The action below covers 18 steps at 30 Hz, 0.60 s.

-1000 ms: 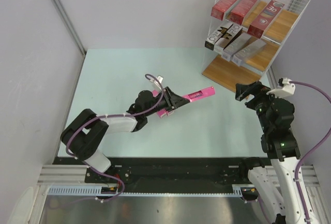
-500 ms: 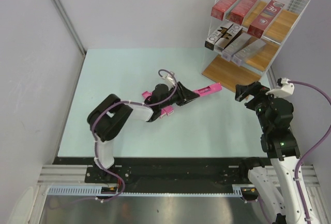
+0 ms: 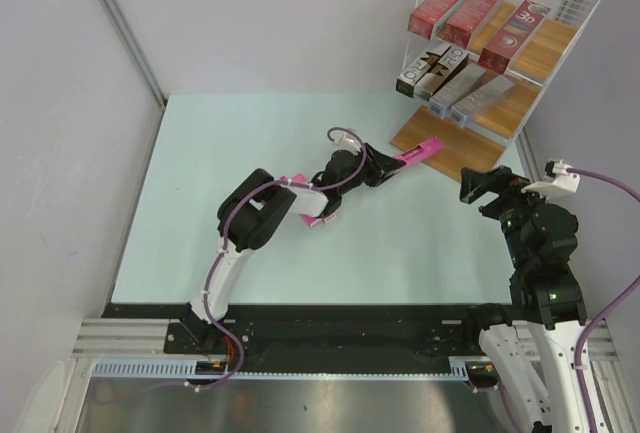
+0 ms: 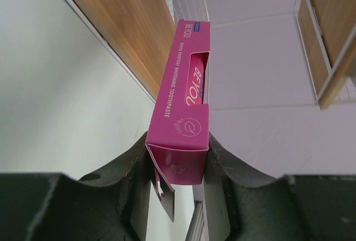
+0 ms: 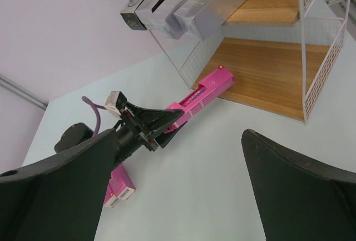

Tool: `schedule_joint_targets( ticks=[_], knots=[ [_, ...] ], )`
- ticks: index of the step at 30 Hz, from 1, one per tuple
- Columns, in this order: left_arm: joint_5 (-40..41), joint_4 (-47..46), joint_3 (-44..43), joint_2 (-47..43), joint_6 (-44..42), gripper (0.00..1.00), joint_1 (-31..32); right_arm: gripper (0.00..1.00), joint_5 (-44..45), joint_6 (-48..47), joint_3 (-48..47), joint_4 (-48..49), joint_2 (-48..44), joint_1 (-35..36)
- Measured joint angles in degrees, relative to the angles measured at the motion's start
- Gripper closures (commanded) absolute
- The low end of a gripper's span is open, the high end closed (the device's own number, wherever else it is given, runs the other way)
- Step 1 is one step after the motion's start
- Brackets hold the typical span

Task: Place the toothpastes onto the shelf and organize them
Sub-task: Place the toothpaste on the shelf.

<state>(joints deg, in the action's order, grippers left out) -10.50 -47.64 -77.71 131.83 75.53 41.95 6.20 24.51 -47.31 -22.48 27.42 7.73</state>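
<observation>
Risk: the left end effector [image 3: 384,167] clamps the pink carton [image 3: 419,150] only at its rear end, where a loose flap [image 4: 165,192] hangs open; the long free end ahead of it, its tip at the bottom board of the shelf [image 3: 447,157], could catch the board's edge and twist loose; the left arm is stretched far forward, low over the tabletop [image 3: 220,153]; the right end effector [image 3: 488,181], off to its right, is wide open and empty.
</observation>
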Motion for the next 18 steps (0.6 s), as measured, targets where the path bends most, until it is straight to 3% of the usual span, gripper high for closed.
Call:
schedule_joint_targets(
  ticks=[18],
  knots=[
    [11.5,8.17,-23.71,17.14,9.16,0.97,0.76,0.0,-1.38,-1.09,-0.24,-2.21,-0.48,0.07]
  ],
)
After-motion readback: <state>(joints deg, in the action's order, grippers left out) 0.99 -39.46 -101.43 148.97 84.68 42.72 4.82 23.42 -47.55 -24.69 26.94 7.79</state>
